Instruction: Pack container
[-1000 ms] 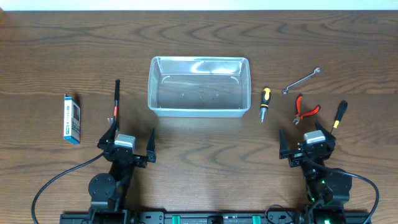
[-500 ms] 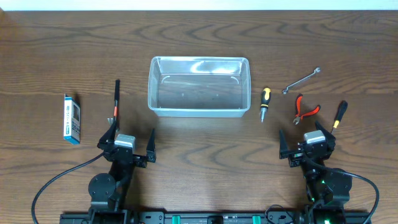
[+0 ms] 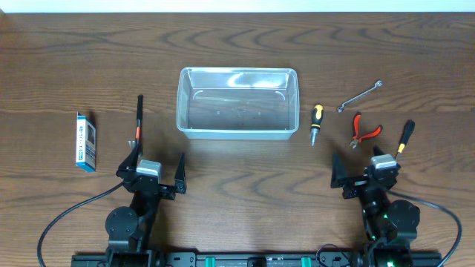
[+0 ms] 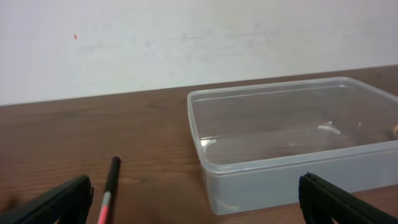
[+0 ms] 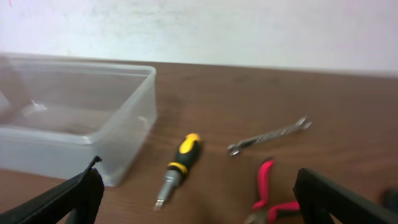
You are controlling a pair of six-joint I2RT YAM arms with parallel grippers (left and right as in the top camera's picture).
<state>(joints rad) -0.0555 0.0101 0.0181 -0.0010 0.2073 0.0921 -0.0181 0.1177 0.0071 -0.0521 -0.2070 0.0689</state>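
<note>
The wooden table [image 3: 67, 44] is spread with everything in view. The container [image 3: 234, 133] is set open side up near its middle. The left gripper [image 3: 157, 159] is held in front of the container's left corner with its fingers spread apart, and the right gripper [image 3: 361, 159] is likewise spread wide, just short of the tools. A thin black rod [image 3: 139, 119] is laid left of the container, and a blue-white box [image 3: 85, 141] farther left. On the right are a wrench [image 3: 360, 96], red pliers [image 3: 365, 131], a black-and-yellow screwdriver [image 3: 404, 136] and, nearest the container, a stubby screwdriver [image 3: 316, 122].
</note>
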